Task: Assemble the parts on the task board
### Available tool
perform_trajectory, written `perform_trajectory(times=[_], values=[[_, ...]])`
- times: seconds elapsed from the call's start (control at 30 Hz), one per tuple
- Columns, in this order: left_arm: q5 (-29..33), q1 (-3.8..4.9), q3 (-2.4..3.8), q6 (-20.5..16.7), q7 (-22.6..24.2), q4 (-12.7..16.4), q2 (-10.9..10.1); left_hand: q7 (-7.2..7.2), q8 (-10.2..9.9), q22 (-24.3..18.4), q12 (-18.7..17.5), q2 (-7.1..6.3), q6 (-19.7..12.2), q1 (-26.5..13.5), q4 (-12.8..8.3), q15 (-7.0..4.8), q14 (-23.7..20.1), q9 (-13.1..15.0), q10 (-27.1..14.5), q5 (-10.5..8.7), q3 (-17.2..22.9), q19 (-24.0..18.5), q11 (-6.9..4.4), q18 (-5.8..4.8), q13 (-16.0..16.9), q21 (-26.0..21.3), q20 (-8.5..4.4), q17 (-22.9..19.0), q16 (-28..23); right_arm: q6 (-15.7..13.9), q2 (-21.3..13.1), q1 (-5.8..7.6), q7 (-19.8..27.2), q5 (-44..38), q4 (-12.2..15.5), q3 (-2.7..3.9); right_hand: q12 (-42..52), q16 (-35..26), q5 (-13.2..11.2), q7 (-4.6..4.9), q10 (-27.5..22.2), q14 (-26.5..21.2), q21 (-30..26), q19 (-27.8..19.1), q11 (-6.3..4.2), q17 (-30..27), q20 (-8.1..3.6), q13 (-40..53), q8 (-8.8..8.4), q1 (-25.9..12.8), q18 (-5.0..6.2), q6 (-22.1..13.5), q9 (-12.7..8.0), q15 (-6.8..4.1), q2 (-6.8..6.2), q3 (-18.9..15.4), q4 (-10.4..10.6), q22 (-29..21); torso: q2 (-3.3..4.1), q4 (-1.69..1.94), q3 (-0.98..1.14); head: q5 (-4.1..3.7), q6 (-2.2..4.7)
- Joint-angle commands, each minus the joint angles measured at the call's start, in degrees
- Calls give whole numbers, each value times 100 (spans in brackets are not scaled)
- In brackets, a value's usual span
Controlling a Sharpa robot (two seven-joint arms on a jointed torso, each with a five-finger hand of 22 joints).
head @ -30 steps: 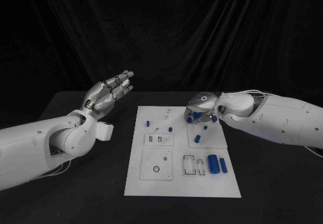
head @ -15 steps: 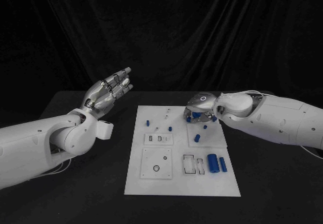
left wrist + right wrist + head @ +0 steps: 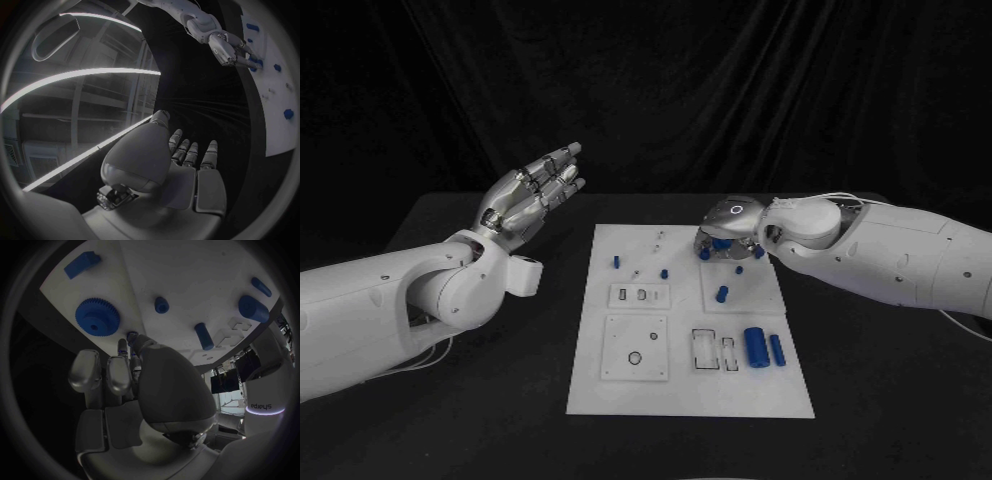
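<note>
The white task board (image 3: 661,385) lies mid-table with blue parts on it: two cylinders (image 3: 757,348) near its right edge, a peg (image 3: 723,295) and small pegs (image 3: 617,264). My right hand (image 3: 730,236) hangs low over the board's far right corner, fingers curled down. In the right wrist view its fingertips (image 3: 133,338) close around a small blue part (image 3: 131,333), just beside a blue gear (image 3: 97,315) on the board (image 3: 187,270). My left hand (image 3: 531,195) is raised left of the board, fingers straight and holding nothing; its palm (image 3: 187,170) faces the board (image 3: 275,115).
Rectangular plates with slots and a ring hole (image 3: 635,358) sit in the board's near half. A blue block (image 3: 81,263), a short peg (image 3: 161,304) and larger cylinders (image 3: 253,308) lie beside the right hand or nearer. Black table (image 3: 473,400) surrounds the board.
The left hand has kept its height. The right hand stays over the board's far right corner with hardly any motion.
</note>
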Motion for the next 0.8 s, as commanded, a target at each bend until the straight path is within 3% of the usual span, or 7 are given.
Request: perform_trajectory(times=[0.03, 0.4, 0.8], values=[[0, 17, 7, 98, 610, 2, 20, 25, 14, -3, -16, -32, 8, 1, 1, 20, -3, 8, -3, 27, 26, 1, -29, 99, -8, 7, 16, -8, -21, -105, 9, -19, 60, -45, -12, 2, 61, -19, -63, 13, 98, -33, -18, -45, -16, 1, -11, 20, 41, -31, 21, 63, 37, -15, -36, 40, -20, 18, -6, 1, -1, -5, -15], [0, 16, 6, 90, 597, -3, 4, 14, 6, -3, -19, -35, -44, -6, 4, 30, -3, 0, -14, 24, 34, 1, -28, 99, -11, 7, 23, -8, -21, -309, 4, -20, 101, -35, 21, 2, 211, -23, -265, 153, 306, -35, 31, -7, -111, 10, -60, 98, 220, -114, -1, 341, 267, -71, 30, 47, -145, 148, -13, -1, -3, 20, -32], [0, 16, 6, 110, 579, -45, 11, -22, -3, -3, -24, -37, -82, -13, 9, 34, -3, -5, -40, 21, 37, 1, -25, 99, -17, 7, 24, -8, -21, -483, 38, -14, 68, 35, 38, 2, 251, -24, -417, 190, 360, -27, 118, 63, -142, 15, -84, 121, 261, -225, -34, 397, 364, -96, 16, -11, -131, 300, -20, -1, -4, 39, -66]])
